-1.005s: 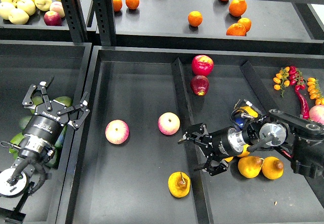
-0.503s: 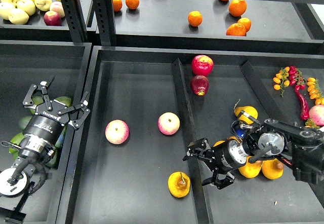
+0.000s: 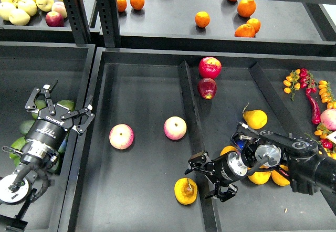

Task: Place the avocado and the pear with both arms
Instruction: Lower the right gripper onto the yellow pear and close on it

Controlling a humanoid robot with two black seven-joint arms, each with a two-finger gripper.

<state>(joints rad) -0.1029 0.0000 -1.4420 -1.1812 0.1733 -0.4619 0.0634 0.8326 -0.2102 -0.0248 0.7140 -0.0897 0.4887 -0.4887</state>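
Observation:
A golden pear (image 3: pixel 185 191) with a brownish top lies at the front of the middle tray (image 3: pixel 142 85), against the divider. My right gripper (image 3: pixel 203 178) is open, low over the divider just right of the pear and close to it; touching cannot be told. My left gripper (image 3: pixel 62 104) is open and empty, hovering over the left bin. Dark green avocados lie there; one avocado (image 3: pixel 67 104) shows between the fingers, and others (image 3: pixel 25 126) are partly hidden by my arm.
Two pink-yellow apples (image 3: pixel 121 136) (image 3: pixel 175 128) lie mid-tray. Two red apples (image 3: pixel 210 67) and more pears (image 3: pixel 254 119) are in the right compartment, behind the raised divider (image 3: pixel 188 93). Oranges (image 3: pixel 202 19) sit on the back shelf. Red chillies and small tomatoes (image 3: pixel 310 90) lie far right.
My right arm has come slightly down and toward the front, bringing its open gripper along the divider to beside the pear. The left gripper has hardly moved.

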